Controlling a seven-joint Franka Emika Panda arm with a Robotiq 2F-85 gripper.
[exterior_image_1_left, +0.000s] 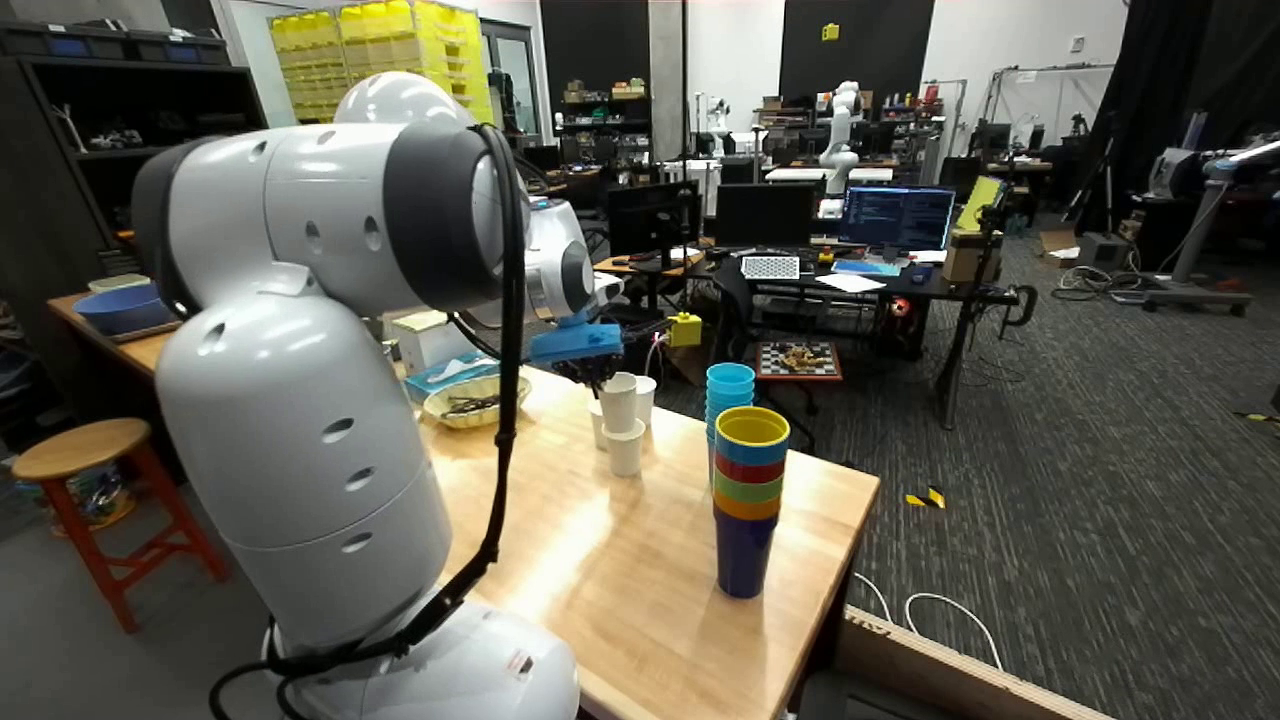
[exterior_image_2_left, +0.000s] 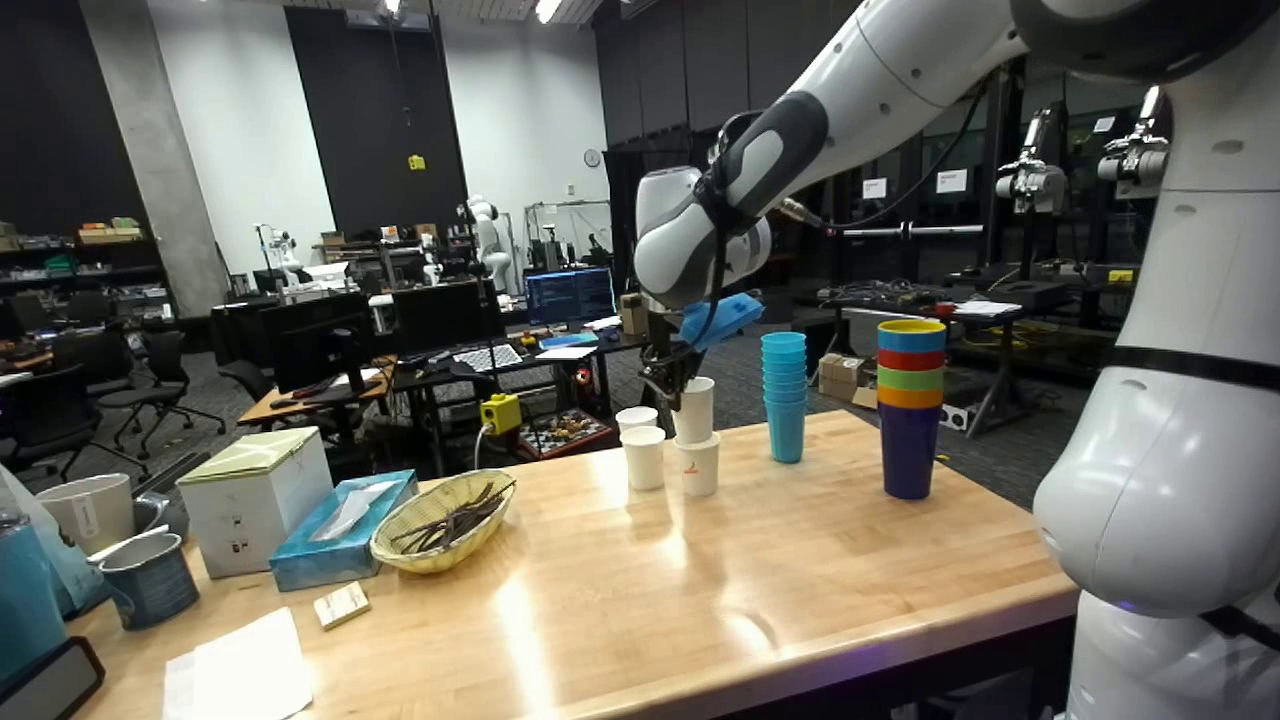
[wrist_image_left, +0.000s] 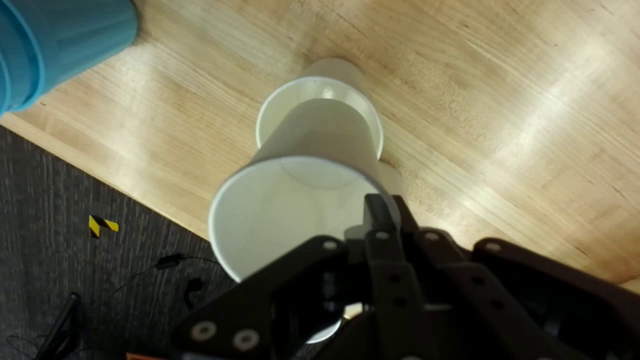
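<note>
My gripper (wrist_image_left: 392, 215) is shut on the rim of a white paper cup (wrist_image_left: 280, 215), one finger inside and one outside. The gripper also shows in an exterior view (exterior_image_2_left: 676, 392). The held cup is roughly upright, directly above a second white cup (exterior_image_2_left: 698, 470) standing on the table. In the wrist view the held cup's base overlaps the open mouth of this lower cup (wrist_image_left: 270, 112); I cannot tell whether they touch. Two more white cups, a nearer one (exterior_image_2_left: 644, 462) and one behind it (exterior_image_2_left: 636, 418), stand beside them.
A stack of light blue cups (exterior_image_2_left: 785, 410) and a taller multicoloured stack (exterior_image_2_left: 910, 450) stand on the wooden table (exterior_image_2_left: 800, 560). A basket of dark sticks (exterior_image_2_left: 440, 525), a tissue box (exterior_image_2_left: 340, 530) and a white box (exterior_image_2_left: 255, 505) stand on the opposite side. The table edge lies close behind the white cups.
</note>
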